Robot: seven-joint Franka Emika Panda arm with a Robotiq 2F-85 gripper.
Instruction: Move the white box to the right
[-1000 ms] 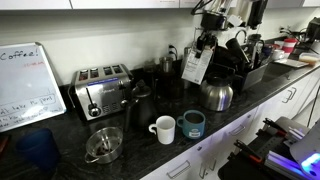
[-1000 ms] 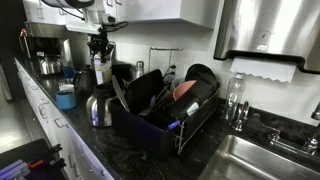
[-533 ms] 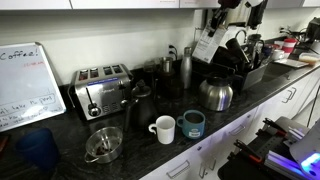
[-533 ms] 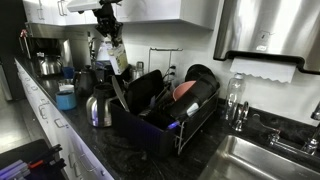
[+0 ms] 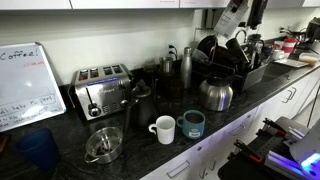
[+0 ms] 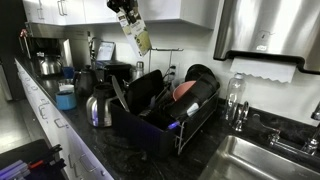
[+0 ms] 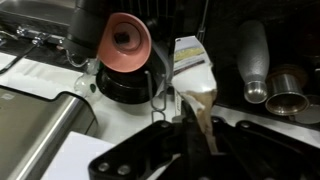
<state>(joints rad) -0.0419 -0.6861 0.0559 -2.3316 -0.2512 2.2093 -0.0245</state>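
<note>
The white box (image 5: 226, 22) is an off-white carton held high in the air, tilted, above the dish rack (image 5: 243, 68). It also shows in an exterior view (image 6: 138, 33) near the upper cabinets. My gripper (image 5: 236, 10) is shut on the box's top end and also shows in an exterior view (image 6: 125, 10). In the wrist view the box (image 7: 194, 75) hangs between the fingers of the gripper (image 7: 188, 125), with the counter and rack far below it.
On the counter stand a round steel kettle (image 5: 216, 95), a slim steel bottle (image 5: 186, 65), a white mug (image 5: 163, 129), a teal mug (image 5: 193, 123) and a toaster (image 5: 100, 90). The black dish rack (image 6: 160, 125) holds a pink bowl and black cookware. A sink (image 6: 270, 160) lies beyond it.
The gripper has raised the white box, already held in the air near the kettle, and carried it up and over toward the dish rack. Nothing else has moved.
</note>
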